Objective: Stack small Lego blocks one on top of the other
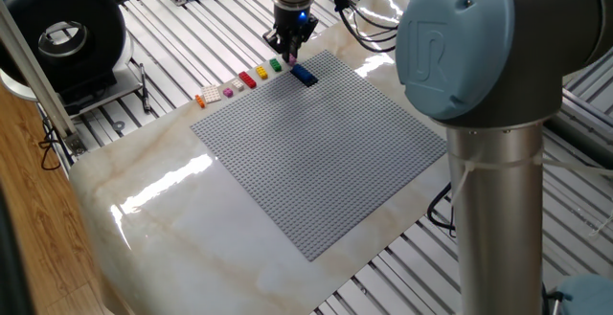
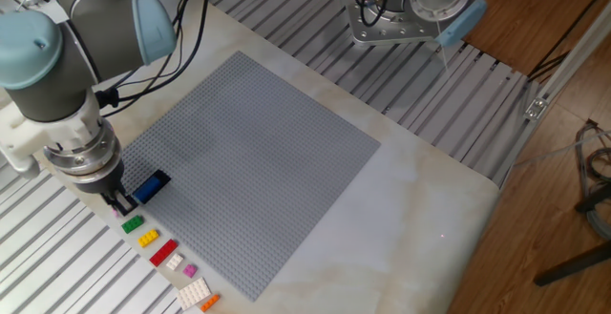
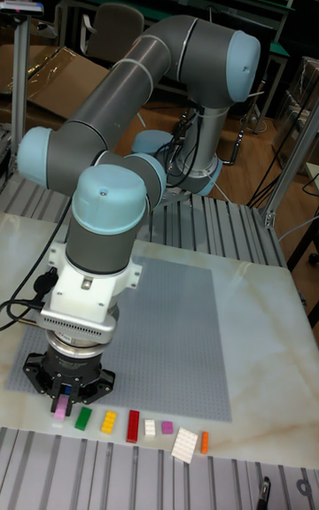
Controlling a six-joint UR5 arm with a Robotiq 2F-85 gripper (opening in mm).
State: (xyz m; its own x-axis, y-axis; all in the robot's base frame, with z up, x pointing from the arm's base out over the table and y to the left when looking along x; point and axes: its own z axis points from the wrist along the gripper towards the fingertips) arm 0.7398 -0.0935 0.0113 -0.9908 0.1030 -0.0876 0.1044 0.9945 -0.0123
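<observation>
**Just off the baseplate's edge, the gripper pinches a pink brick**

Down at the corner of the large grey studded baseplate (image 2: 258,152), the black two-finger gripper (image 3: 62,404) points straight at the marble table top (image 1: 172,210). Its fingers are drawn narrow around a small pink plastic studded brick (image 3: 60,410), which shows between the tips in the tall fixed view. Whether that brick touches the table cannot be told.

Just beside the gripper, on the baseplate's corner, sits a blue rectangular studded brick (image 2: 151,187) with a darker lower half; whether that is two bricks stacked cannot be told.

Off the plate, along its edge, the other pieces lie in a row on the table, apart from one another. Nearest the gripper is a small green brick (image 3: 82,419), then a small yellow brick (image 3: 108,422), a longer red brick (image 3: 133,426), a small white brick (image 3: 150,428), a second pink brick (image 3: 167,428), a larger white studded plate (image 3: 185,444) and a thin orange brick (image 3: 204,442) at the far end.
</observation>
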